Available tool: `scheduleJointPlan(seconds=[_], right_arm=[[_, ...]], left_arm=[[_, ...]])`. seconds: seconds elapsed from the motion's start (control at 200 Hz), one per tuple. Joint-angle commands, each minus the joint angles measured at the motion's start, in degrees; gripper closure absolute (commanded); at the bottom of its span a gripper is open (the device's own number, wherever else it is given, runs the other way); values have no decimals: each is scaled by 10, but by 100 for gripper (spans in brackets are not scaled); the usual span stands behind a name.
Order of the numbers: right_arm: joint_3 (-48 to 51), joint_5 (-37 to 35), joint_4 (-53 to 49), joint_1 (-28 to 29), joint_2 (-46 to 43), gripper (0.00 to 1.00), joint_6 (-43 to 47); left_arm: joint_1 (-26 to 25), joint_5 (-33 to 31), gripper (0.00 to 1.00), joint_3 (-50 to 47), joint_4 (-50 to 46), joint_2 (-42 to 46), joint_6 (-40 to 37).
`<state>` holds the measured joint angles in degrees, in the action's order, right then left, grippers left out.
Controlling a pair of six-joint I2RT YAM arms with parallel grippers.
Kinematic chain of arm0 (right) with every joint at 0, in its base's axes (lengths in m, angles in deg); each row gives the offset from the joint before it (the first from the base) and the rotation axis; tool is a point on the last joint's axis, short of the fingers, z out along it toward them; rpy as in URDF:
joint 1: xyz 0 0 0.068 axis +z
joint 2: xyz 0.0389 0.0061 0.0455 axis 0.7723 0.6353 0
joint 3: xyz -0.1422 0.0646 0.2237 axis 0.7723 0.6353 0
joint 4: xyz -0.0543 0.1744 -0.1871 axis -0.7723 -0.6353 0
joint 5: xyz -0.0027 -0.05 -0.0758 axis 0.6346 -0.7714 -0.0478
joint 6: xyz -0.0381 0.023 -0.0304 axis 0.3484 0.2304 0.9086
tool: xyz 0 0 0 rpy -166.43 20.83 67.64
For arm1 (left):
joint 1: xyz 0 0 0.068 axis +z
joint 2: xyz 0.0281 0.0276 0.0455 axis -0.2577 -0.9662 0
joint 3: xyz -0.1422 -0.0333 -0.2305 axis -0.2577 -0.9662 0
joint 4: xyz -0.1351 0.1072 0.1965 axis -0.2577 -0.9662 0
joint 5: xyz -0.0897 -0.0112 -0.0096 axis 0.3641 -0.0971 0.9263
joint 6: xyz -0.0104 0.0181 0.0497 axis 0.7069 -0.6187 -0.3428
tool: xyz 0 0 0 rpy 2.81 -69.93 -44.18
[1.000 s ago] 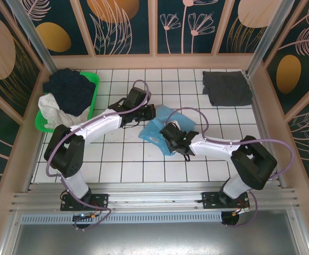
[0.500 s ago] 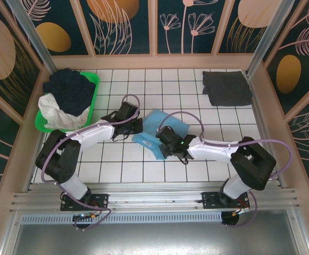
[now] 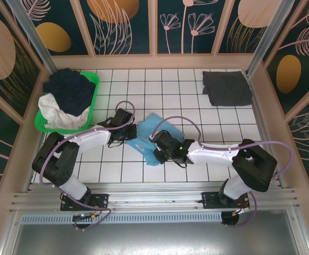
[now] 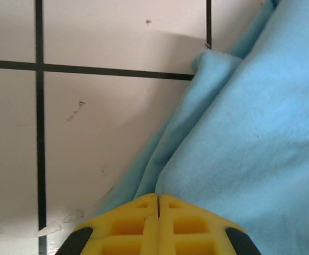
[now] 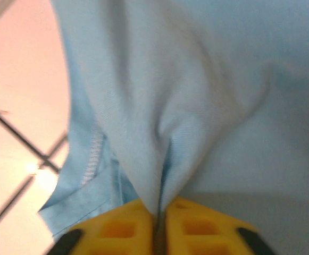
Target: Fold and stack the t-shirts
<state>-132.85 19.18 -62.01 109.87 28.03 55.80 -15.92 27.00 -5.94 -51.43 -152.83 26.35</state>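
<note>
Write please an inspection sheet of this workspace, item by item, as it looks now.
surface: white tiled table with black grid lines; no spill seen.
job's things: light blue t-shirt crumpled at the centre, between the arms; dark grey t-shirt lying folded in the far right corner.
clutter: green basket at the far left, holding a dark garment and a white garment.
grippers: left gripper shut on an edge of the light blue t-shirt; right gripper pinching a fold of the same shirt.
cables: purple cables loop along both arms; no snag seen.
surroundings: wood-framed walls with a dark floral pattern.
</note>
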Motion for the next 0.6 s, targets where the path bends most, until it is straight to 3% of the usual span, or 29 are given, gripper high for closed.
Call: scheduleJointPlan(seconds=[0.0, 0.18, 0.255, 0.28, 0.36, 0.45, 0.545, 0.596], right_arm=[[25, 74, 48, 17, -11, 74, 19], [19, 102, 50, 26, 36, 66, 15], [15, 65, 66, 25, 36, 48, 9], [11, 41, 63, 27, 42, 47, 8], [-15, -62, 26, 29, 79, 52, 8], [-45, -157, -44, 21, 122, 71, 1], [-45, -156, -64, -13, 123, 71, 8], [-41, -130, -59, -34, 108, 64, 19]], left_arm=[[8, -17, 100, -22, 15, 4, 12], [8, -9, 100, -66, 41, -7, 36], [8, -16, 100, -78, 40, -6, 40], [8, -17, 98, -80, 37, -5, 40], [8, -13, 97, -89, 33, -2, 44], [8, -4, 95, -106, 29, 22, 57], [8, 35, 85, -140, 59, 60, 86], [7, 67, 84, -163, 92, 71, 102]])
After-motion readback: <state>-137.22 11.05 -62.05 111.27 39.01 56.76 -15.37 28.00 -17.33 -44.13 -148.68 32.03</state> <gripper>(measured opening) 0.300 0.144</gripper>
